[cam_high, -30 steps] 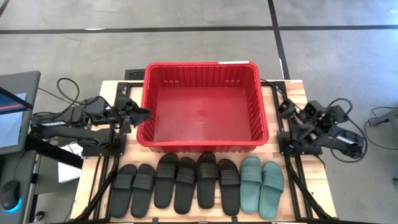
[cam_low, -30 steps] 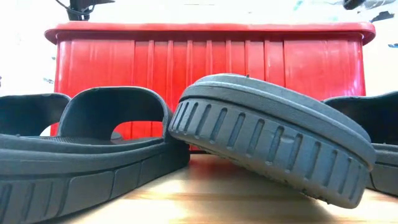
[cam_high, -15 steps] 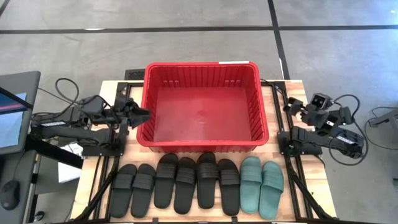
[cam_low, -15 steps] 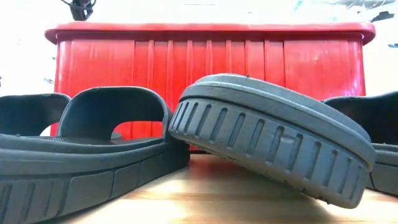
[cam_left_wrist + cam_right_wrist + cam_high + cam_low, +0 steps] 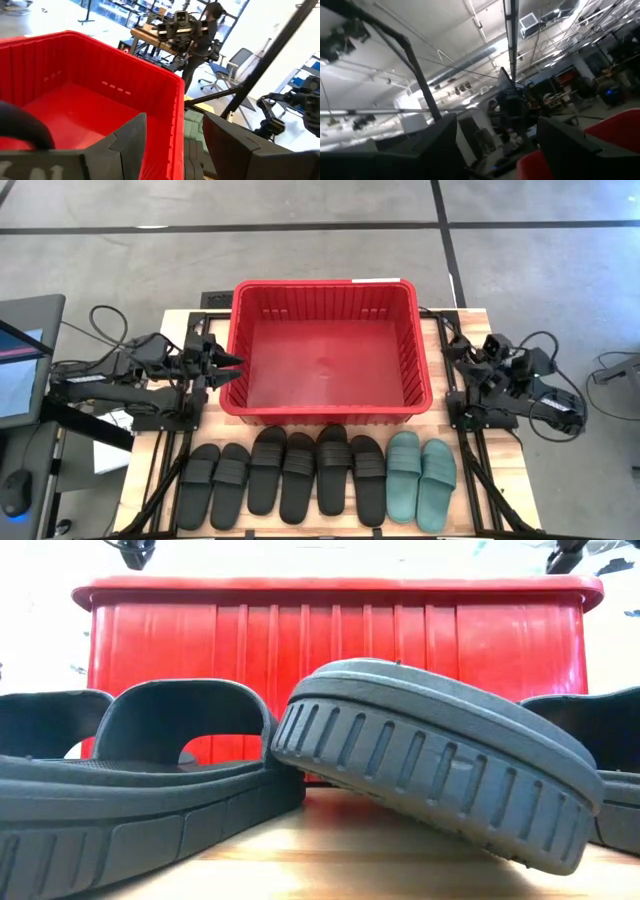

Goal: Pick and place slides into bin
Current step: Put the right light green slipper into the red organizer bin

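Note:
Eight slides lie sole-down in a row along the table's near edge, six black (image 5: pixel 285 475) and two teal (image 5: pixel 420 468). In the low view one black slide (image 5: pixel 440 770) leans tilted on its neighbour (image 5: pixel 150 780). The red bin (image 5: pixel 325 300) stands behind them in the table's middle and also shows in the low view (image 5: pixel 340 630) and the left wrist view (image 5: pixel 75 65). My left gripper (image 5: pixel 238 366) is open and empty at the bin's left wall, and its wrist view (image 5: pixel 175 145) shows the fingers on either side of the bin's corner. My right gripper (image 5: pixel 460 358) is open and empty by the bin's right wall, its wrist view (image 5: pixel 502 145) aimed up at the ceiling.
Dark frame rails (image 5: pixel 170 470) run along the table's left and right sides. Cables (image 5: pixel 110 325) and a monitor (image 5: pixel 20 365) lie off the left edge. Bare wood shows between the bin and the row of slides (image 5: pixel 210 430).
My right arm has raised its wrist, then come back down and toward the bin's right wall, ending tipped upward. The slides and the bin have stayed where they were.

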Controlling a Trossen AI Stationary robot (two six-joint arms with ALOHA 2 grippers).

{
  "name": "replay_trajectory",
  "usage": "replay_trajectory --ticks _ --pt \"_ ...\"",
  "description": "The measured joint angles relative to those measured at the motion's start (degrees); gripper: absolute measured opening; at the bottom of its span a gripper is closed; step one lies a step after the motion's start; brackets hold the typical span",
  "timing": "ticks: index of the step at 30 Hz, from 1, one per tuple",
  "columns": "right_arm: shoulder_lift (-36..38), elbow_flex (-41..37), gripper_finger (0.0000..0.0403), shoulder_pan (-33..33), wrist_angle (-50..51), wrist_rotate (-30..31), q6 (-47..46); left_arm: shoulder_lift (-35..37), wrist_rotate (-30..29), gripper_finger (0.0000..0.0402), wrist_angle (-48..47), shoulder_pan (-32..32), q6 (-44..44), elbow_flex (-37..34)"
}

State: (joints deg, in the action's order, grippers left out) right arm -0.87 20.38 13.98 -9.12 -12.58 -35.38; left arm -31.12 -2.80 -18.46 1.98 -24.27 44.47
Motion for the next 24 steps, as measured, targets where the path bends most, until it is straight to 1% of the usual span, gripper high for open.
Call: replay_trajectory --ticks 2,5,6,8,11,13,16,24 --pt "-0.27 0.00 0.0260 0.00 0.10 1.39 -0.90 -0.08 -0.71 0.0183 -0.04 0.00 -0.70 0.00" --pt "-0.95 0.00 0.0260 0.00 -0.93 5.37 -0.71 -1.00 -0.80 0.0183 0.56 0.00 -5.99 0.00" --pt "-1.55 0.00 0.0260 0.00 -1.83 5.82 -0.48 -1.19 -0.79 0.0183 0.76 0.00 -7.05 0.00" --pt "-3.01 -0.05 0.0260 -0.09 -5.42 5.80 -0.61 -1.80 0.31 0.0183 1.31 0.00 -7.09 0.00" --pt "-5.77 0.12 0.0260 -0.09 -8.38 2.35 0.81 -3.41 1.82 0.0183 1.37 -0.09 -4.62 0.00" --pt "-7.64 0.52 0.0260 -0.09 -5.95 1.78 4.21 -4.75 1.95 0.0183 1.09 -0.09 -2.27 0.00" --pt "-10.08 1.68 0.0260 -0.06 -2.83 2.23 9.13 -6.40 1.95 0.0183 1.94 -0.09 -1.12 0.00" --pt "-12.30 5.54 0.0260 0.32 7.97 1.76 8.59 -6.86 2.43 0.0183 2.01 -0.09 -0.83 0.00"
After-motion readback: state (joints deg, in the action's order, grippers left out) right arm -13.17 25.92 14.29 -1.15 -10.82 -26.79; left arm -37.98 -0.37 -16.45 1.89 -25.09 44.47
